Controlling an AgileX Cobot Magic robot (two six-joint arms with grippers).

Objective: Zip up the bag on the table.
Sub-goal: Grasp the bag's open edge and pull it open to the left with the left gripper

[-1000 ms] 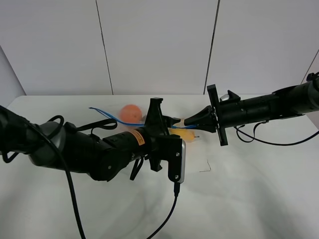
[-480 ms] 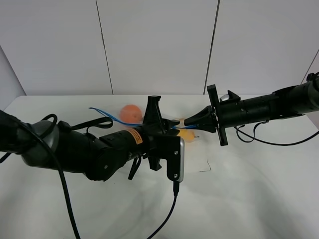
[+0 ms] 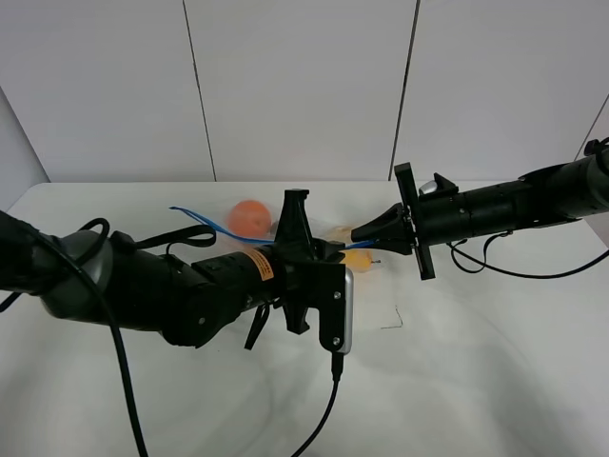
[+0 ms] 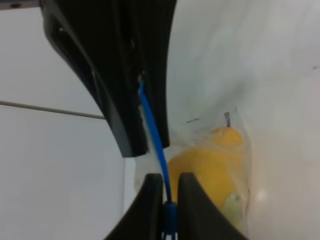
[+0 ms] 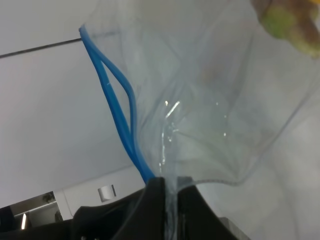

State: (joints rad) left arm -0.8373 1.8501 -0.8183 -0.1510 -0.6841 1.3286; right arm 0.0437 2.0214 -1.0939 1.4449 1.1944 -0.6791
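Observation:
The clear bag (image 3: 285, 228) is held up over the white table (image 3: 476, 362), with its blue zipper strip (image 3: 205, 220) running left to right. An orange fruit (image 3: 249, 217) and a yellow one (image 3: 358, 257) show through it. My left gripper (image 3: 330, 246) is shut on the blue zipper strip (image 4: 156, 140), as the left wrist view shows (image 4: 169, 192). My right gripper (image 3: 358, 235) faces it closely and is shut on the bag's edge by the strip (image 5: 170, 192). In the right wrist view the strip (image 5: 116, 107) splits into two lines farther along. The purple produce is hidden.
My left arm (image 3: 162, 286) lies across the front left of the table and hides the bag's lower part. Cables (image 3: 328, 400) trail over the table's front. A small dark mark (image 3: 395, 319) is on the table right of the left wrist camera.
The left gripper has shifted only slightly along the strip. The right arm has not moved. Both stay shut.

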